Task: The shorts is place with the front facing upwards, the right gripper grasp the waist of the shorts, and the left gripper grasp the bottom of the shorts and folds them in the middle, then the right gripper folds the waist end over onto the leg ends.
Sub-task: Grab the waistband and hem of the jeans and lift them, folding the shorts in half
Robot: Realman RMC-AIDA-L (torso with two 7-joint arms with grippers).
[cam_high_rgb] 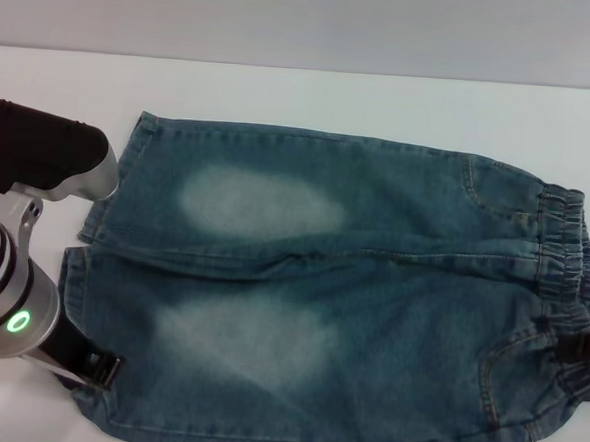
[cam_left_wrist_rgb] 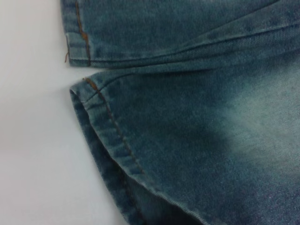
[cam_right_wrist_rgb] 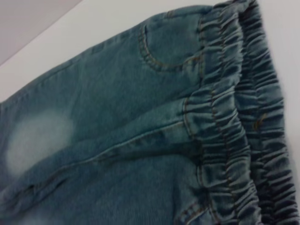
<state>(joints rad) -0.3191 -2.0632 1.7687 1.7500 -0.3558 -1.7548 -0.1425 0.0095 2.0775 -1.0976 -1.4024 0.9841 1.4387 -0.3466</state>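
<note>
Blue denim shorts (cam_high_rgb: 371, 286) lie flat on the white table, front up, with pale patches on both thighs. The gathered waist (cam_high_rgb: 564, 247) is at the right and runs down the right side of the right wrist view as a ruched band (cam_right_wrist_rgb: 234, 117). The bottom of the shorts (cam_high_rgb: 109, 185) is at the left. The left wrist view shows the near leg's hem (cam_left_wrist_rgb: 112, 136) and the far leg's hem (cam_left_wrist_rgb: 77, 37), split by a gap. My left gripper (cam_high_rgb: 99, 369) sits at the near leg's hem. My right gripper (cam_high_rgb: 580, 349) sits on the near part of the waistband.
Bare white table (cam_high_rgb: 283, 90) lies beyond the shorts and to their left. The table's far edge meets a grey wall (cam_high_rgb: 307, 21). My left arm, with its green ring (cam_high_rgb: 18, 321), covers part of the near leg hem.
</note>
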